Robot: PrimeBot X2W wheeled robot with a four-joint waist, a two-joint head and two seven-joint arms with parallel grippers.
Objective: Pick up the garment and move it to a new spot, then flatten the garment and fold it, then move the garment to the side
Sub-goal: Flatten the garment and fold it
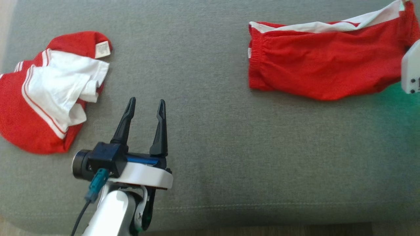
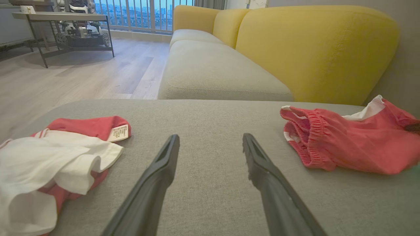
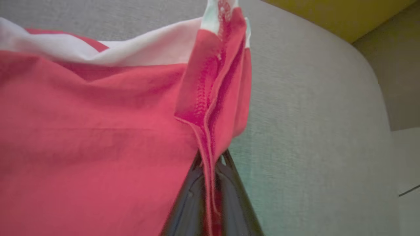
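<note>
Here we see the red fabric shorts with a white side stripe (image 1: 321,65) lying toward the right of the grey fabric sofa cushion (image 1: 213,137). Our right end effector (image 3: 211,157) is closed on a red seam at their right end. Our left end effector (image 1: 147,101) stands open over the cushion, between the shorts and a crumpled red and white garment (image 1: 49,95) at the left.
</note>
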